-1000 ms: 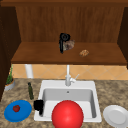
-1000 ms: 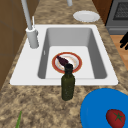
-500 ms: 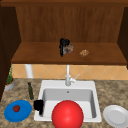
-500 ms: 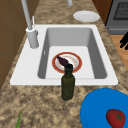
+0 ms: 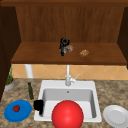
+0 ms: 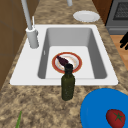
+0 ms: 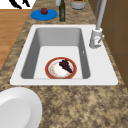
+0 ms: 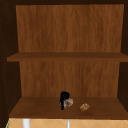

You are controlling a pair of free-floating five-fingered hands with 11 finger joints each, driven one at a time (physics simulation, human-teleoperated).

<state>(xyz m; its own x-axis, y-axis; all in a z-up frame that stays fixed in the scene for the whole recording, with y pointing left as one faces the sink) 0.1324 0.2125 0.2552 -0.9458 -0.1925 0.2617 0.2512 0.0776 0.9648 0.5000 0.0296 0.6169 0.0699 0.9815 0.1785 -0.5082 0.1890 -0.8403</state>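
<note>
Grey-brown lump [image 5: 69, 48] on shelf [image 5: 102, 57], clasped by right hand's [image 5: 63, 45] curled fingers; grasp apparently made, lifting next needs steadiness. Left hand [image 5: 38, 106] hovers, fingers slack.

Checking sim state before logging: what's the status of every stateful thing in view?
bottle, upright.
faucet, no water running.
red-rimmed plate, flat in sink, dark food on it.
blue plate, holds a tomato.
white plate, empty.
left hand, open, holding nothing.
right hand, at shelf, against grey-brown lump; grip unclear.
</note>
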